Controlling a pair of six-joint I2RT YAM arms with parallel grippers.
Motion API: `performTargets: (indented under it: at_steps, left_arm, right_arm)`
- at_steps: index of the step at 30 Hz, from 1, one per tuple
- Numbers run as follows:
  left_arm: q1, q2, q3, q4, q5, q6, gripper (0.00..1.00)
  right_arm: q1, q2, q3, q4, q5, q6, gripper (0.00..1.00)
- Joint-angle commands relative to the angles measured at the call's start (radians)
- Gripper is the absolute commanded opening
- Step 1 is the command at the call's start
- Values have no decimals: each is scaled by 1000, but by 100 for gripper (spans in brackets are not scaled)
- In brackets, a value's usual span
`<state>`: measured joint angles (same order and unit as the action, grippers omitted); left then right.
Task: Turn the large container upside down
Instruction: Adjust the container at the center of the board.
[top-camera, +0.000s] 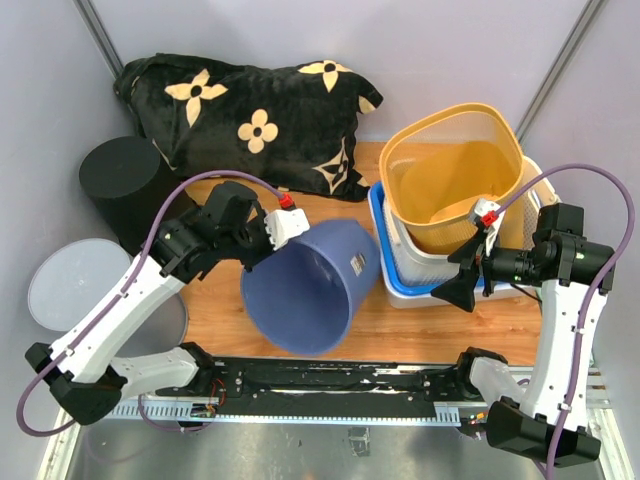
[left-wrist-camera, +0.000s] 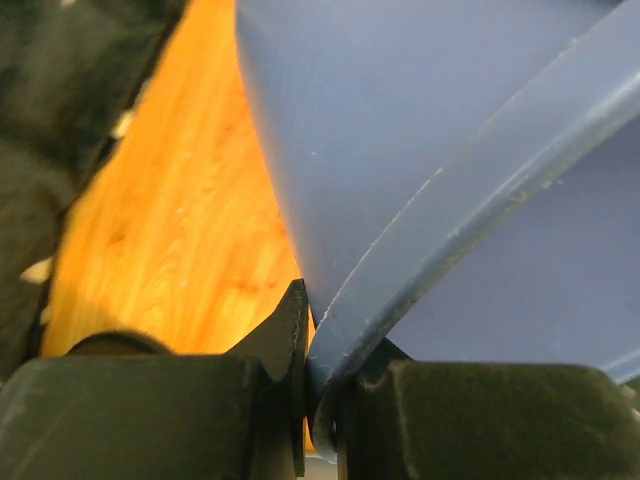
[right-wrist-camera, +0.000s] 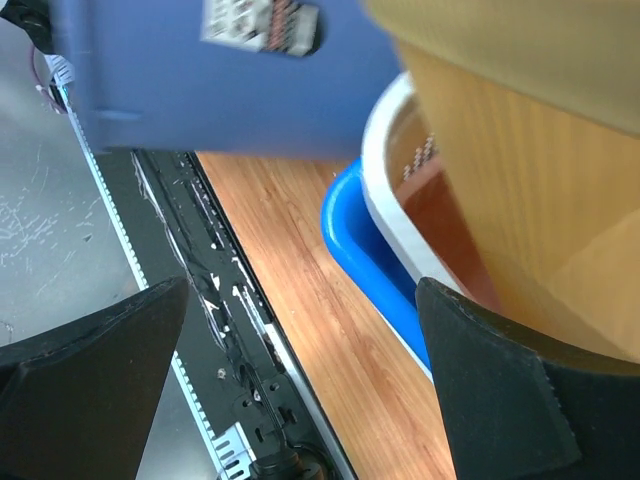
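Black flowered cushion (top-camera: 255, 110) lies just beyond the left gripper (left-wrist-camera: 318, 395), whose raised, outstretched arm pinches the rim of the tipped blue bucket (top-camera: 310, 290). A yellow bin (top-camera: 450, 170) stands beside the right gripper (right-wrist-camera: 302, 300), spread wide.

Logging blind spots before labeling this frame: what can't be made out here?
Label text on the blue bucket: blurred and cut by the top edge in right wrist view, too small in top view.
Where the bucket meets the table: hidden under its own body, top view.
White basket contents: covered by the yellow bin, top view.
Left gripper fingertips: hidden behind its wrist in top view.
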<state>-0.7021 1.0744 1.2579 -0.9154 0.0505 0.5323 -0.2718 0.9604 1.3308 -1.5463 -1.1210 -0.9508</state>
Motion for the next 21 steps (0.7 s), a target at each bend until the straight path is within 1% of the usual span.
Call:
performTargets:
  at_steps: [1, 6, 8, 10, 15, 17, 21]
  left_arm:
    - [-40, 64, 124, -213, 580, -6, 0]
    - [-40, 103, 203, -337, 595, 55, 0]
    - [-40, 101, 196, -344, 599, 72, 0]
    - [-40, 100, 155, -334, 603, 94, 0]
    - [-39, 84, -54, -160, 591, 113, 0]
    - [-39, 99, -104, -102, 586, 124, 0]
    - [-37, 155, -180, 50, 472, 119, 0]
  right_arm:
    - [-14, -4, 32, -54, 0, -34, 99]
    - [-13, -8, 41, -54, -4, -30, 99]
    - [-12, -8, 38, -54, -10, -32, 99]
    - [-12, -9, 35, -54, -15, -34, 99]
    - [-13, -14, 42, -54, -22, -29, 99]
    - [-12, -19, 44, -54, -17, -24, 99]
    - [-6, -38, 46, -54, 1, -14, 99]
